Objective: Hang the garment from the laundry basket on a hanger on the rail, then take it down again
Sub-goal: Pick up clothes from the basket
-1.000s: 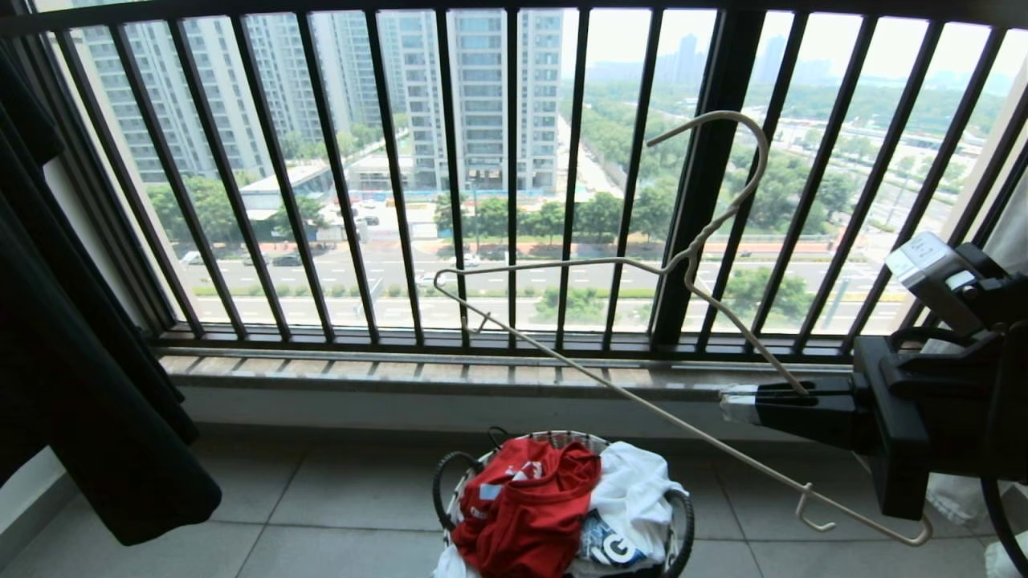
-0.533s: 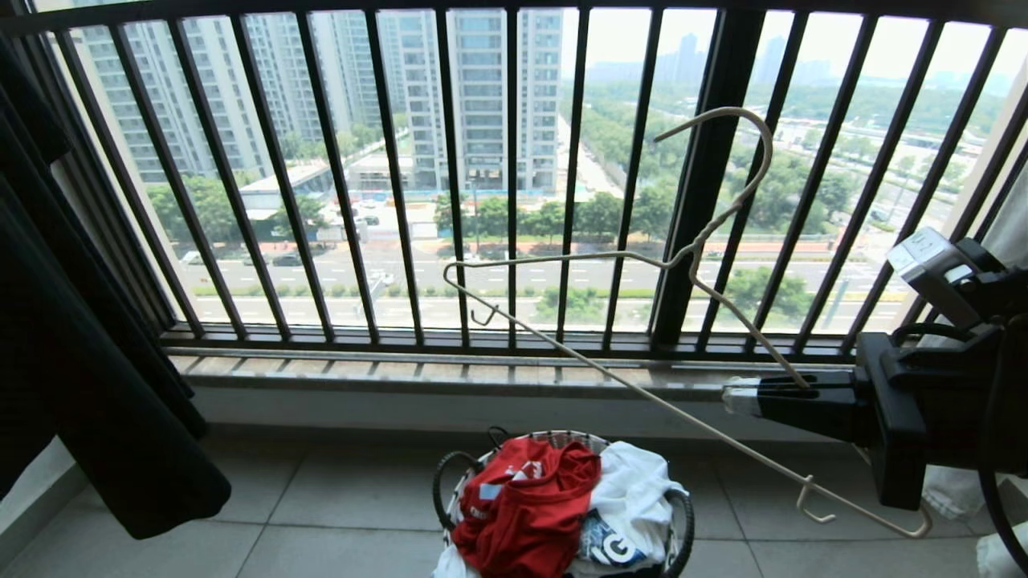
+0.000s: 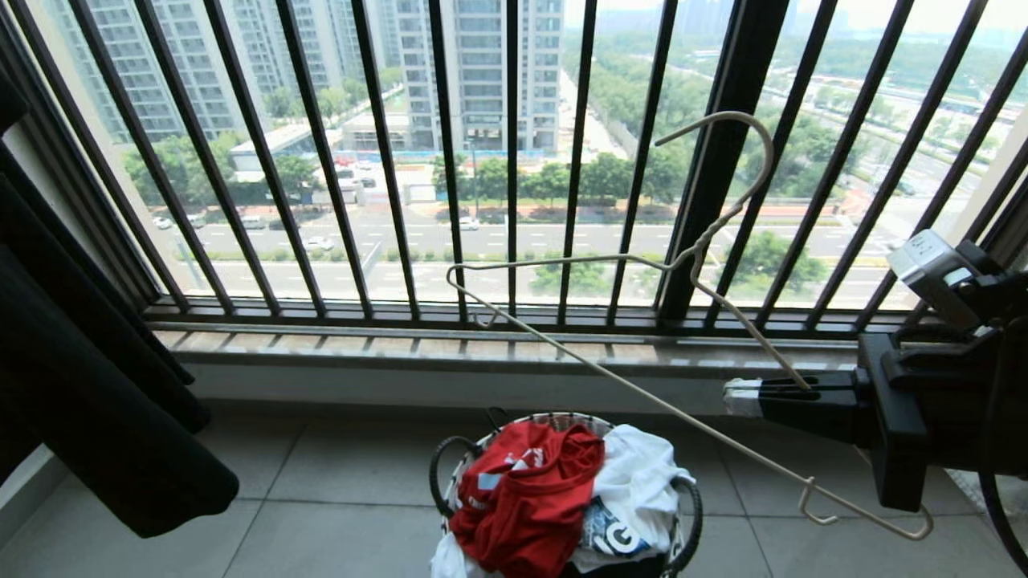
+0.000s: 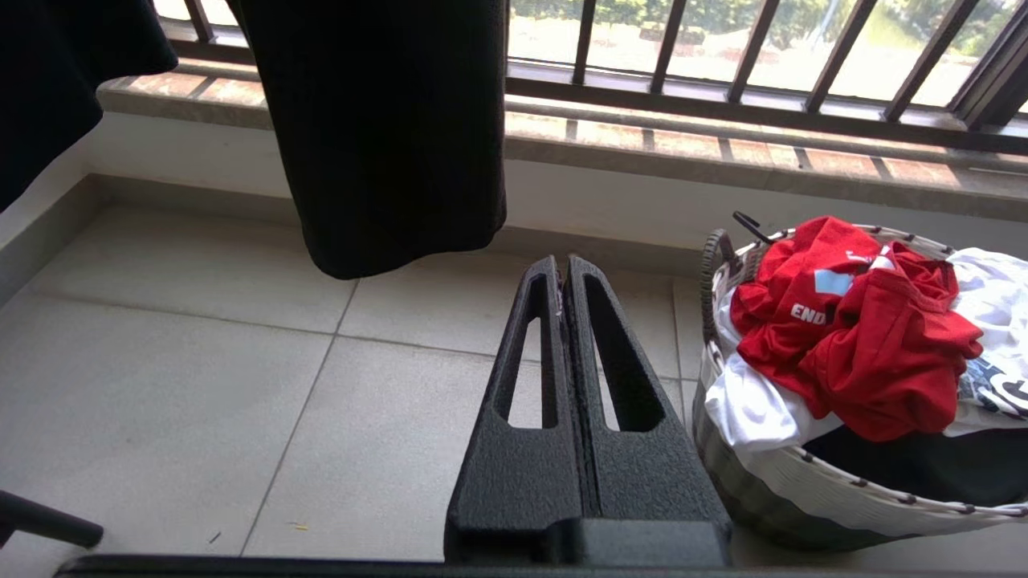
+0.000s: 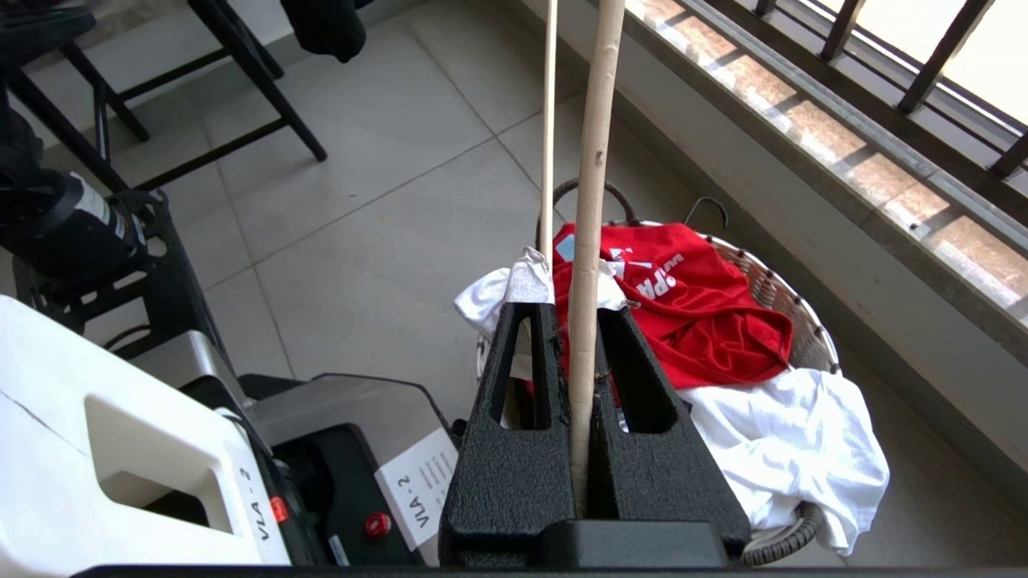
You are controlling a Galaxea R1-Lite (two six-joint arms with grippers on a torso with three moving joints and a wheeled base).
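Basket (image 3: 683, 514) common to all views

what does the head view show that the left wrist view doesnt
Only the head view shows the white wire hanger, clamped by one shoulder in the right tool, and the buildings and road beyond the window bars.

Only the left wrist view shows the left tool, shut and empty, well above the floor tiles.

Both show the laundry basket with the red T-shirt on top, the white T-shirt and the hanging black cloth.
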